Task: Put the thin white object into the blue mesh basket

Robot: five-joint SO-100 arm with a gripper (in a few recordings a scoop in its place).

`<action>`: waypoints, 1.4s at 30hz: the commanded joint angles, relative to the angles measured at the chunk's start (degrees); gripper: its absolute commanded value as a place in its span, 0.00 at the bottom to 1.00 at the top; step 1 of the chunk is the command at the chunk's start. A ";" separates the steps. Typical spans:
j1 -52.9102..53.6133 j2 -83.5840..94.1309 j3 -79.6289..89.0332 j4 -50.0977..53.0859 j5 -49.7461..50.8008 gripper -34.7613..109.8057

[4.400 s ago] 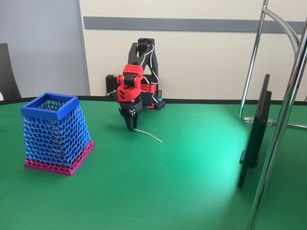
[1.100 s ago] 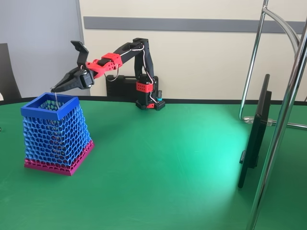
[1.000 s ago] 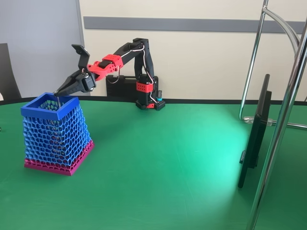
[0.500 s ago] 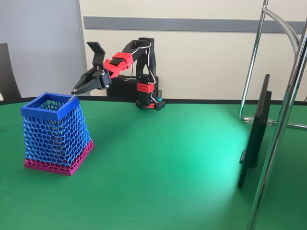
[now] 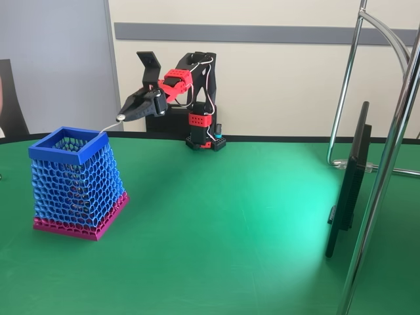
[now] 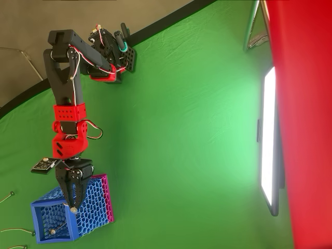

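No legible text or labels.

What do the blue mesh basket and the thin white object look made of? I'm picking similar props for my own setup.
The blue mesh basket looks like rigid matte plastic, likely 3D-printed: an even honeycomb lattice, a solid square rim and a separate magenta base. The thin white object, trailing from the gripper to the rim, looks like thin flexible plastic, cable-tie-like, since it curves; wire cannot be ruled out.
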 commanded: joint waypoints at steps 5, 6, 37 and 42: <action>4.75 0.88 -1.49 -3.43 1.05 0.32; 5.36 0.79 -1.67 -3.52 1.41 0.32; -1.85 30.50 30.23 -6.94 22.24 0.24; -5.19 40.17 39.90 -6.59 29.44 0.24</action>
